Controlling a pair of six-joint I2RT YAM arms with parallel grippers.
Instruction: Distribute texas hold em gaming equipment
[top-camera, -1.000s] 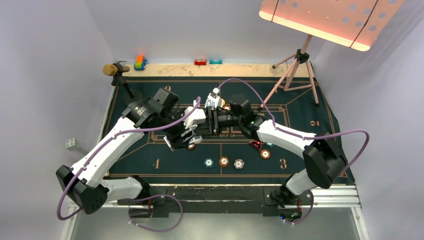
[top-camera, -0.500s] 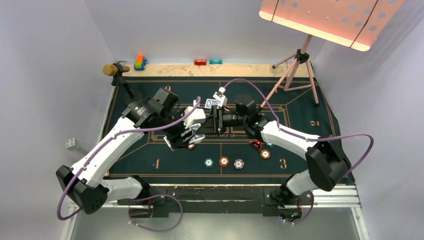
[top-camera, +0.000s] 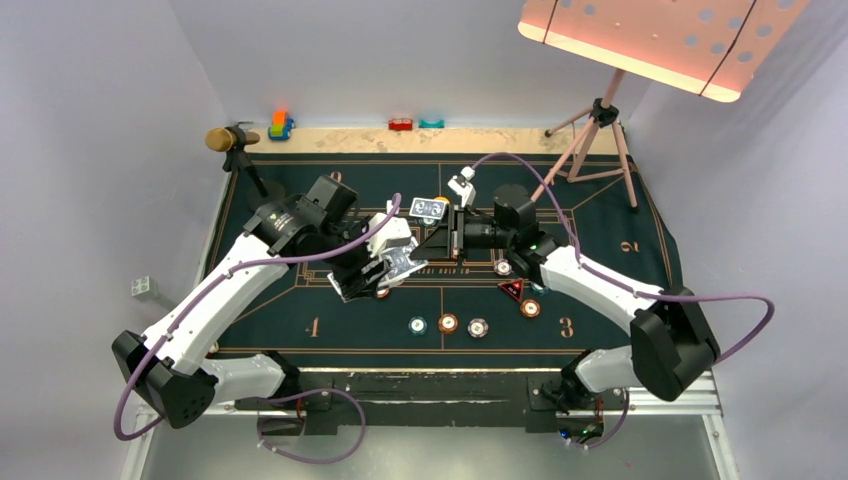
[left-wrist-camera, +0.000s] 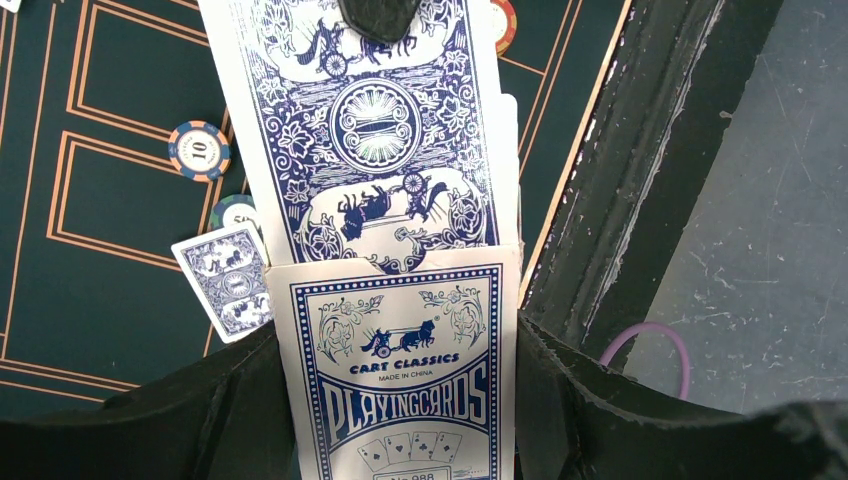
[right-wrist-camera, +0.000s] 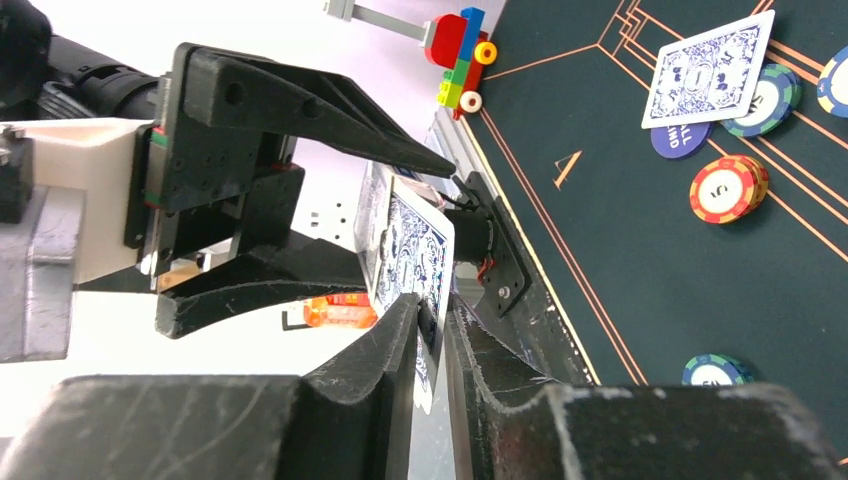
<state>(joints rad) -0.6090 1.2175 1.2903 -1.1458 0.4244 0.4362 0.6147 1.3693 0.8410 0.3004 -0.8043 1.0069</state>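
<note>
My left gripper (top-camera: 388, 265) is shut on a white and blue playing-card box (left-wrist-camera: 400, 390), held above the green felt. A blue-backed card (left-wrist-camera: 370, 130) sticks out of the box's open end. My right gripper (top-camera: 428, 243) faces the left one and is shut on that card's far edge (right-wrist-camera: 412, 255). Another card (top-camera: 428, 208) lies face down on the felt beyond them. It also shows in the right wrist view (right-wrist-camera: 710, 70) beside a dark blue disc (right-wrist-camera: 680, 138). Teal (top-camera: 417, 325), orange (top-camera: 448, 322) and striped (top-camera: 478, 327) chips lie near the front. A red-black triangle marker (top-camera: 512, 290) lies at the right.
A gold-headed microphone (top-camera: 225, 138) stands at the back left. Toy blocks (top-camera: 280, 125) sit along the back edge. A pink stand on a tripod (top-camera: 590, 140) is at the back right. The black front rail (left-wrist-camera: 640, 150) runs below the box.
My right gripper has moved right, away from the left gripper, drawing the card further out of the box. The left arm has stayed still.
</note>
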